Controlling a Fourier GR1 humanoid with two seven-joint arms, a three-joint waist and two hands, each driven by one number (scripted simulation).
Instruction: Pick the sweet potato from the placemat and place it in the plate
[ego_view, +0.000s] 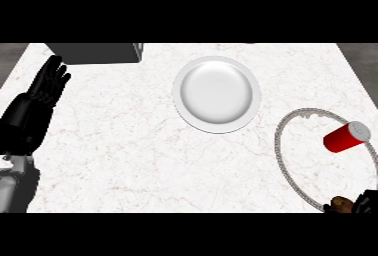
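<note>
Left edge of frame: left hand (46, 85) resting, fingers straight and up, holding nothing, idle. Upper left: dark grey box (100, 52) on the white marble tabletop (118, 150), not in play. Upper centre: white plate (216, 94), empty, the target. Right side: round placemat (279, 150), pale with a beaded rim, running off the right edge; red can (345, 136) standing upright on it, mid right. Lower right corner: sweet potato (340, 204), brown, only a bit showing at the placemat's near rim, touching the right hand (365, 202), which is mostly cut off by the frame; can't tell whether its fingers are apart or clamped on it. Judgement: pick step, grasp at or near contact, no transfer yet. Next move needs a confirmed hold, a lift off the placemat, then travel up-left to the plate, passing below the can, not through it.
</note>
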